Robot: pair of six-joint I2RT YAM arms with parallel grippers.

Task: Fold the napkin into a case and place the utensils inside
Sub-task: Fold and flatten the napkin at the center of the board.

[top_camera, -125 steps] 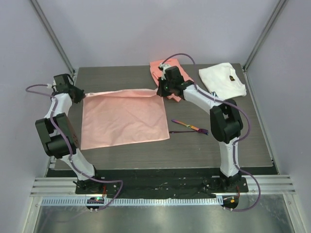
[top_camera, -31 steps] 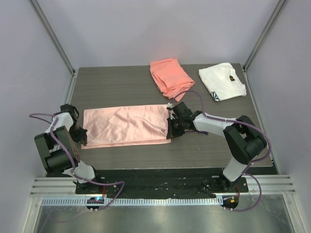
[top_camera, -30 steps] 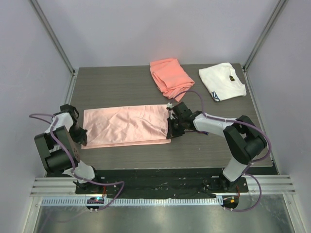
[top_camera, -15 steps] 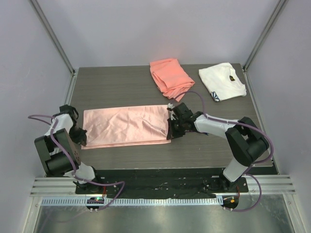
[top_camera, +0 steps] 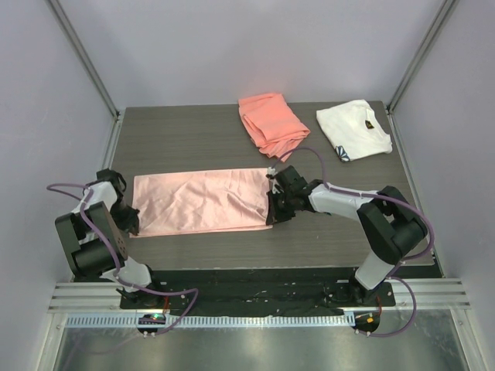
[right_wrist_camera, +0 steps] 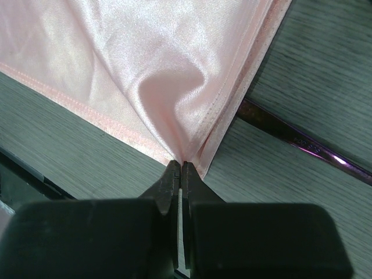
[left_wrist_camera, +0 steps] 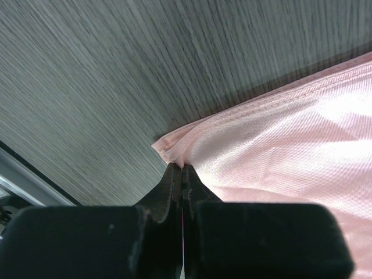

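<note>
No text, label, brand or number can be read in any view. The nearest thing to a sign is a small dark mark (top_camera: 370,121) on the white cloth (top_camera: 349,131) at the far right of the table, and it is too small to make out as letters or a logo. In the right wrist view, faint specks on the dark purple utensil handle (right_wrist_camera: 302,145) are too blurred to read.
</note>
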